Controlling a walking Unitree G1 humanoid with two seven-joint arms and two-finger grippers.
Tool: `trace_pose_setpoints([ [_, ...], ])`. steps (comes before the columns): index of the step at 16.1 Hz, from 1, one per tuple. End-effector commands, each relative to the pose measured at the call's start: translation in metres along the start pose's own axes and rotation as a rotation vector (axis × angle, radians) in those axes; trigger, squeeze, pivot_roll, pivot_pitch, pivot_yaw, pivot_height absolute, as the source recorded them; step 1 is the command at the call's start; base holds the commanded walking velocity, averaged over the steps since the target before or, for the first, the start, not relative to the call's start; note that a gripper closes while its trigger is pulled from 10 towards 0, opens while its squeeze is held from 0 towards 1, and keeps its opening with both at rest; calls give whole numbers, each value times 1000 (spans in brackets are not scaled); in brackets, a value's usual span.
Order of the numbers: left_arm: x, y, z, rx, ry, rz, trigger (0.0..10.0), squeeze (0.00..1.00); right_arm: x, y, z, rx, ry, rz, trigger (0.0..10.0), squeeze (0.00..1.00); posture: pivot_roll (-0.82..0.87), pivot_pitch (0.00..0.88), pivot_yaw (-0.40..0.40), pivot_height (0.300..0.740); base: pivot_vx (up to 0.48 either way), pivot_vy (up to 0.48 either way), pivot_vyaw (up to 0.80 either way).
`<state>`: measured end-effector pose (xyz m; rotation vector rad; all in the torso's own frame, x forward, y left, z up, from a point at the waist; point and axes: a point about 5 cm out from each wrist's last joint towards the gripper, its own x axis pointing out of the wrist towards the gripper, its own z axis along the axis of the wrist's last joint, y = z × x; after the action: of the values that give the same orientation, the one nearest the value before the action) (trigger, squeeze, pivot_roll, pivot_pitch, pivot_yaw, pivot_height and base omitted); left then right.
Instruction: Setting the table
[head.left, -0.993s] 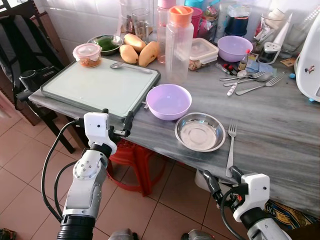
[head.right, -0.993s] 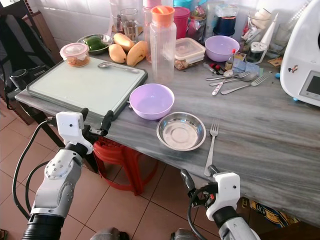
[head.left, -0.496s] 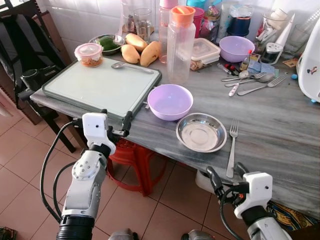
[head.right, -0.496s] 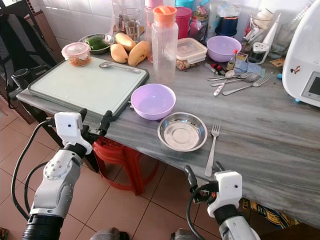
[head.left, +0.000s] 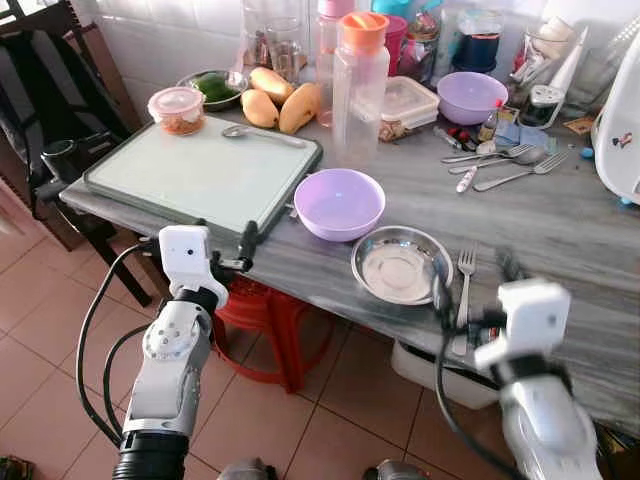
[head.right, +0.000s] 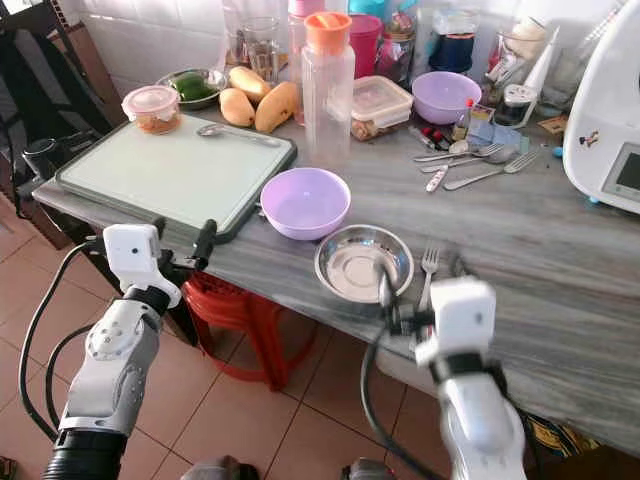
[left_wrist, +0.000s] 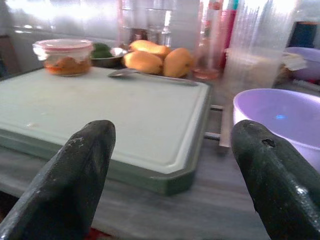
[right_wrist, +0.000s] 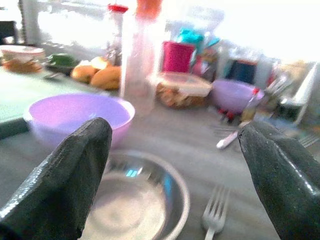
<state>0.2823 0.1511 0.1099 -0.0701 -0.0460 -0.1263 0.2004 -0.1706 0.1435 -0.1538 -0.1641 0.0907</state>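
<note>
Nearest, right gripper (head.right: 412, 283) blurred, fingers apart, above table edge (head.left: 330, 300) beside fork (head.left: 464, 290) and steel bowl (head.left: 400, 265). Left gripper (head.left: 222, 244) also apart, by cutting board (head.left: 200, 170). Best approach: descend squarely astride the fork's handle. Beyond, purple bowl (head.left: 339, 203).

On the counter (head.left: 560, 220), the fork (head.left: 463, 290) lies right of the dish (head.left: 400, 265). The bowl (head.left: 339, 203) sits behind, the board (head.left: 205, 170) to its left
</note>
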Motion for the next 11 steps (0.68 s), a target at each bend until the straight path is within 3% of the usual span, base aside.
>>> trace_pose_setpoints([
  [1, 0, 4, -4, 17, 12, 39, 10000, 0, 6, -3, -2, -23, 17, -72, 10000, 0, -43, 0, 63, 740, 0, 0, 0],
  [5, 4, 4, -5, 18, 11, 53, 10000, 0, 23, -13, -1, -13, 19, -242, 10000, 0, -42, 0, 67, 740, 0, 0, 0],
  [11, 10, 1, -3, 20, -2, 46, 10000, 0, 29, -17, -3, -27, 40, -300, 10000, 0, -50, 0, 61, 740, -173, 0, 0],
])
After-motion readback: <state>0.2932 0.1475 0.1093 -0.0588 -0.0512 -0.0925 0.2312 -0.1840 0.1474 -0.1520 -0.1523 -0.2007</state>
